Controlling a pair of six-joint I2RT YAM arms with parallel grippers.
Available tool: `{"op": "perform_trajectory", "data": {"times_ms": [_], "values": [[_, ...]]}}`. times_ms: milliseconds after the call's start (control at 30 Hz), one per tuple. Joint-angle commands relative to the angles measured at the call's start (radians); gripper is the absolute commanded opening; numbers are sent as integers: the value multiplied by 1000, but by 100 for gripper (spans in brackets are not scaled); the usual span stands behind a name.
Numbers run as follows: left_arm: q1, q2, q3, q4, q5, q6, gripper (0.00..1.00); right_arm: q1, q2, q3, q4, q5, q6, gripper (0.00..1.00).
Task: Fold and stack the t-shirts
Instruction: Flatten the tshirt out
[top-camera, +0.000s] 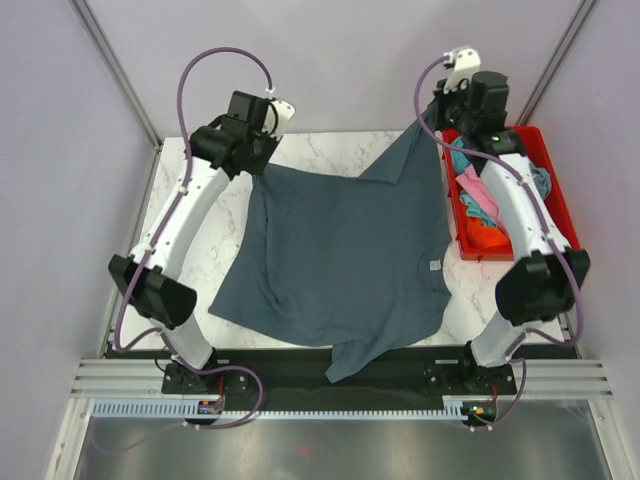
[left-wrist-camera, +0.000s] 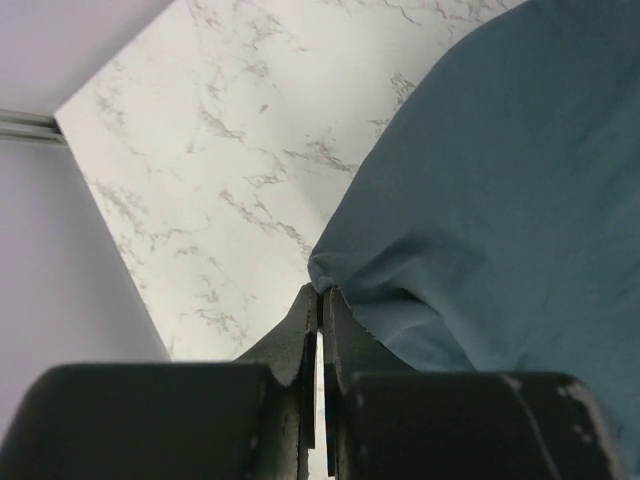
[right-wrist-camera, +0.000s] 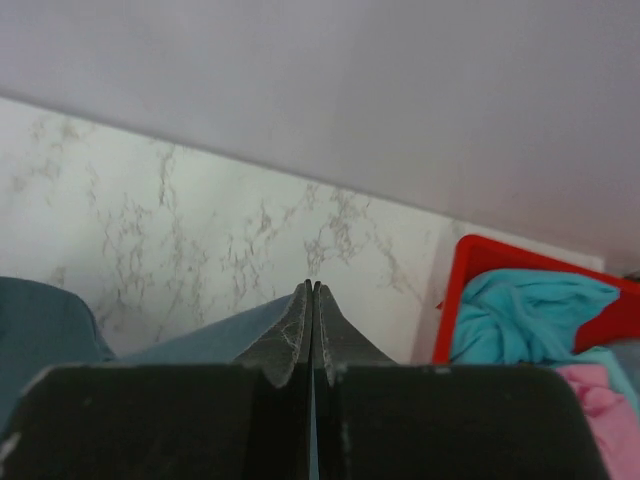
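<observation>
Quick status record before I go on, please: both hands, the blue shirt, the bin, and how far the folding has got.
left hand: shut on the far left corner of the slate-blue t-shirt
right hand: shut on its far right corner, lifted off the table
shirt state: spread out unfolded on the marble table, white tag showing, near end draped over the front edge
red bin: right of the shirt, holds a teal t-shirt, a pink t-shirt and an orange t-shirt
stack: none on the table yet

The whole slate-blue t-shirt (top-camera: 340, 255) is being taken in from overhead by the top camera, while its far-left and far-right corners are being framed closely by the wrist cameras.
</observation>
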Motion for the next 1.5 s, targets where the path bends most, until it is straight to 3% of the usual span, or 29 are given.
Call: {"op": "perform_trajectory", "data": {"times_ms": [0,200,433,633,967,1133,1233,1300,1467], "values": [[9,-158,-10,25,-21,87,2,-1,-187,28,-32,13,-8,0],[9,-405,-45,78,-19,155,2,-1,-482,117,-179,97,-14,0],[22,-666,-41,75,4,167,2,-1,-700,259,-390,110,-16,0],[22,-860,-16,58,94,282,2,-22,-802,468,-515,145,-32,0],[70,-922,229,21,199,330,2,-93,-853,766,-526,176,-66,0],[171,-936,232,62,314,326,2,-140,-871,735,-457,162,-52,0],[194,-948,134,64,331,320,2,-144,-837,677,-414,163,-46,0],[194,-950,30,53,328,308,2,-144,-821,611,-376,174,-48,0],[194,-944,-288,33,338,262,2,-144,-804,268,-264,95,-43,0]]}}
